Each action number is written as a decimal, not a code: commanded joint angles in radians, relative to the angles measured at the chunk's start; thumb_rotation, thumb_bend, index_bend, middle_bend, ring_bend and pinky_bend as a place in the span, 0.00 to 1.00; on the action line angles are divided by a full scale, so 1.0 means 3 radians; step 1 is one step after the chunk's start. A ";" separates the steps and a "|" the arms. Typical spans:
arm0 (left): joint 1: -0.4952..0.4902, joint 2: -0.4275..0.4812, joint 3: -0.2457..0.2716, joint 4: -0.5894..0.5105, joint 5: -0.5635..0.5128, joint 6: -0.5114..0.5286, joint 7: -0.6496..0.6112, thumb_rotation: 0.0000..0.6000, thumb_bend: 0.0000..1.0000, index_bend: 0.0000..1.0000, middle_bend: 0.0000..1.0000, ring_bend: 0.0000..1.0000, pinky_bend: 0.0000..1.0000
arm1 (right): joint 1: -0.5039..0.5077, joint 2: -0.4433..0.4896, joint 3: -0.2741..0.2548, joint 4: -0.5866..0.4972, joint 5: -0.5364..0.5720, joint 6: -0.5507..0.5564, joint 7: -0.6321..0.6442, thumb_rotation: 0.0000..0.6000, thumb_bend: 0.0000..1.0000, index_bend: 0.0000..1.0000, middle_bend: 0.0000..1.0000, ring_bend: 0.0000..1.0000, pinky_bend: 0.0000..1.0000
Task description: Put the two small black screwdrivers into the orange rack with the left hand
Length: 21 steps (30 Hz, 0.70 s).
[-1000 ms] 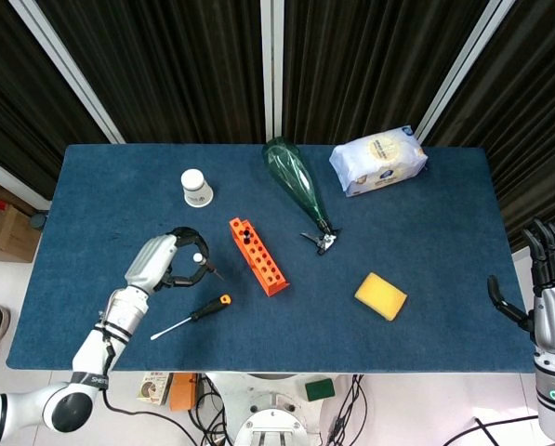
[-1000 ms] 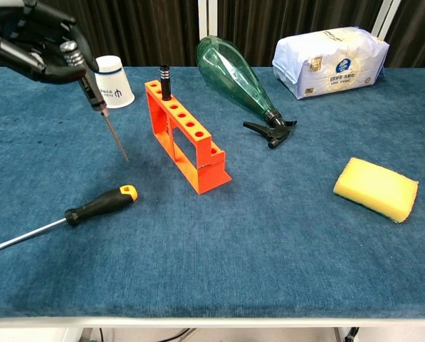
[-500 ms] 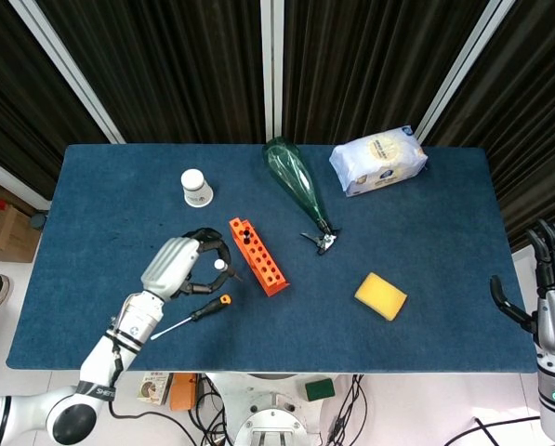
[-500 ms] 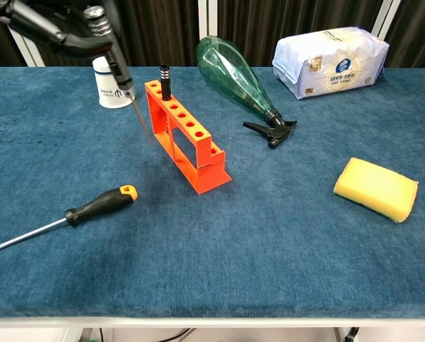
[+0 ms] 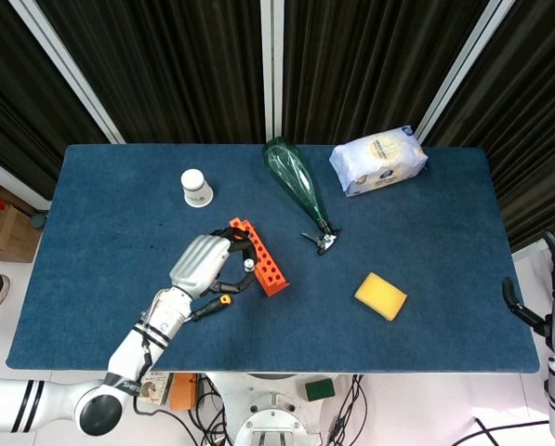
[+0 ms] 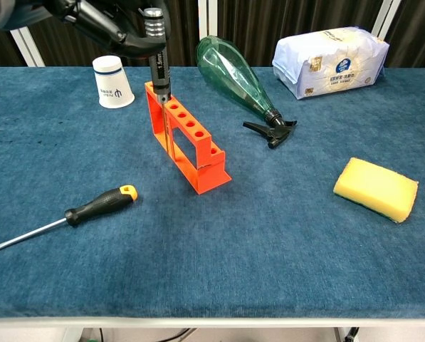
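Now left hand (image 6: 102, 21) holds screwdriver (image 6: 157, 57) over rack (image 6: 191, 142).

The blue desk (image 5: 426, 269) carries an orange rack (image 6: 187, 139), white paper cup (image 6: 113, 82), green spray bottle (image 6: 237, 77), white packet (image 6: 332, 60), yellow sponge (image 6: 376, 188) and a black-and-orange screwdriver (image 6: 77, 212).

The left hand (image 6: 102, 21) has carried its small black screwdriver (image 6: 157, 60) rightward (now upright) over the orange rack (image 6: 187, 139)
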 commanded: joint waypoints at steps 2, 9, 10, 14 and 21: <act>-0.0074 -0.0029 -0.0052 0.0012 -0.0069 0.0019 0.0023 1.00 0.38 0.62 0.54 0.24 0.29 | 0.0006 -0.0007 0.0005 0.0027 0.0011 -0.0014 0.0028 1.00 0.37 0.00 0.00 0.00 0.00; -0.0263 0.0016 -0.0232 0.0002 -0.0291 0.0070 0.0158 1.00 0.38 0.62 0.54 0.24 0.29 | 0.0010 -0.0009 0.0021 0.0043 0.0025 -0.0012 0.0053 1.00 0.37 0.00 0.00 0.00 0.00; -0.0286 0.0030 -0.0258 -0.0011 -0.0330 0.0083 0.0178 1.00 0.38 0.63 0.54 0.24 0.29 | 0.0009 -0.0009 0.0024 0.0046 0.0030 -0.0011 0.0057 1.00 0.37 0.00 0.00 0.00 0.00; -0.0380 0.0078 -0.0340 -0.0069 -0.0464 0.0125 0.0248 1.00 0.38 0.63 0.55 0.24 0.29 | 0.0010 -0.0011 0.0034 0.0063 0.0047 -0.0012 0.0080 1.00 0.37 0.00 0.00 0.00 0.00; -0.0532 0.0093 -0.0412 -0.0088 -0.0707 0.0152 0.0280 1.00 0.38 0.63 0.55 0.24 0.29 | 0.0014 -0.0031 0.0032 0.0101 0.0058 -0.0026 0.0110 1.00 0.37 0.00 0.00 0.00 0.00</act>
